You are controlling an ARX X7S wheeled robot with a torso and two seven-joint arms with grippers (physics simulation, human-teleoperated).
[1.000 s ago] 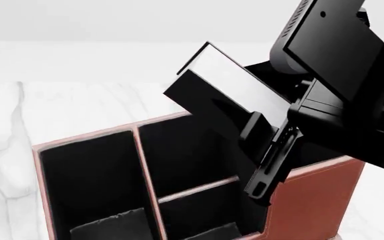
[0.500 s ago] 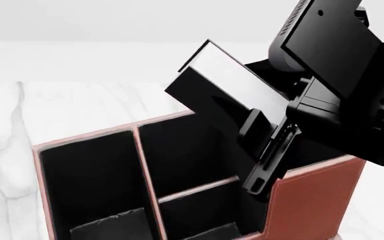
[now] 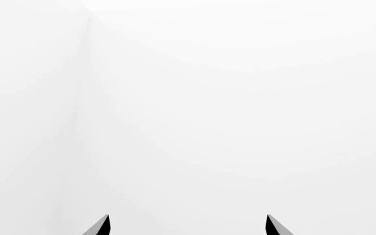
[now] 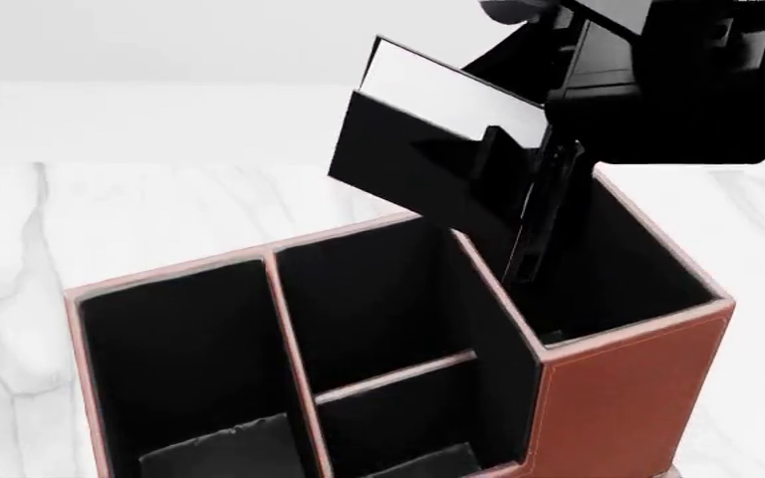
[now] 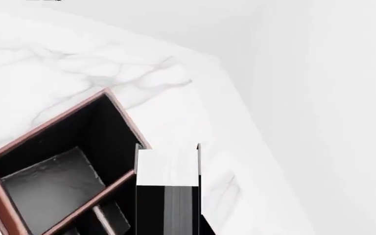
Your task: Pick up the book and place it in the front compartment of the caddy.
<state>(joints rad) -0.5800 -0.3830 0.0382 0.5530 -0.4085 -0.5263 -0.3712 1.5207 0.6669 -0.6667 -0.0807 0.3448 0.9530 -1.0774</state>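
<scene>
Up and back goes the right gripper (image 4: 522, 189) since a second ago, with the book (image 4: 422, 149) pinched in its jaws. Now the book hangs tilted above the caddy (image 4: 622, 388), over its far rim, long side sloping down. Its goal, the tall right compartment, lies below. Left gripper (image 3: 186, 226) is spread and empty, far away.

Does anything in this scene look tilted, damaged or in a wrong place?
Only the book stands out: the right gripper holds it tilted in the air over the caddy, not inside any cell. The caddy stands upright and looks undamaged.
</scene>
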